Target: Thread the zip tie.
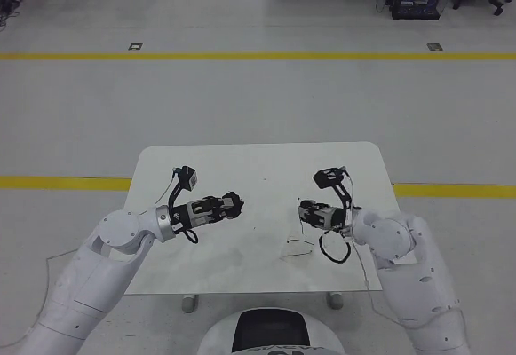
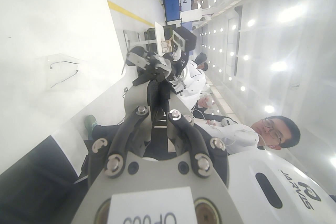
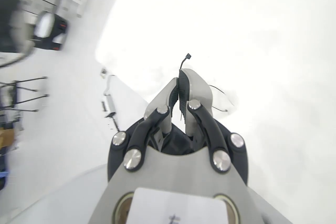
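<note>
Right claw [image 3: 179,77] clamped on zip tie [image 3: 187,56], head poking past the tips. Left claw [image 2: 157,83] closed, over table [image 1: 258,169]. Loose ties [image 1: 300,247] lie below right wrist.

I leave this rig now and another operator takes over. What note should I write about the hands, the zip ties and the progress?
The left hand is shut over the table, with nothing seen in it.
The right hand is shut on a zip tie; the head end sticks out beyond the hand.
The loose zip ties lie on the table near the right hand.
Done: one tie picked up.
Left: feed its tail through its head; not yet begun.
</note>
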Robot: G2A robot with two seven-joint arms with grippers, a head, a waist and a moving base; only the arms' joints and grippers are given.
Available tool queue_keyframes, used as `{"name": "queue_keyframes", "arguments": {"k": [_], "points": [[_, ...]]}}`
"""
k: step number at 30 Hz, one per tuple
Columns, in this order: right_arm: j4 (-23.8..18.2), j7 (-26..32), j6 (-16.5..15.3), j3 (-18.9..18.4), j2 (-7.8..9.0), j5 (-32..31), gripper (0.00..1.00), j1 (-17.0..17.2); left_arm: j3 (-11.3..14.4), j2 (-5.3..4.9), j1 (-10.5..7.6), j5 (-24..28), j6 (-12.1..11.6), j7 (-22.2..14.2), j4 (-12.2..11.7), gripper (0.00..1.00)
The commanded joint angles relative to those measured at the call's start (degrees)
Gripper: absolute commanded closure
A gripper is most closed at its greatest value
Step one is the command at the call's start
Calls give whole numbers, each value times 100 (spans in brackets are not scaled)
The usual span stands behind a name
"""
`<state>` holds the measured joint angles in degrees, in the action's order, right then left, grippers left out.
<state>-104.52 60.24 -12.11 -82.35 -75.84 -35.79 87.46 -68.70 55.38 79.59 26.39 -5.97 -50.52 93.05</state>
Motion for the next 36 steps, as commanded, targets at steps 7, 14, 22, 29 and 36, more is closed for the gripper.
{"name": "queue_keyframes", "arguments": {"k": [7,14,22,29,36], "points": [[174,-125,-737,-417,97,2092,100,225,0,0,0,0,0,0,0,100],[371,-114,-737,-394,132,3107,100,79,0,0,0,0,0,0,0,100],[291,-432,-737,-376,126,3229,100,116,58,20,46,-1,69,325,27,100],[-132,-1495,-737,-401,141,3299,100,470,208,56,221,-94,58,873,159,100],[-289,-2284,-737,-38,169,2887,100,636,454,101,290,-243,99,1203,335,100]]}}
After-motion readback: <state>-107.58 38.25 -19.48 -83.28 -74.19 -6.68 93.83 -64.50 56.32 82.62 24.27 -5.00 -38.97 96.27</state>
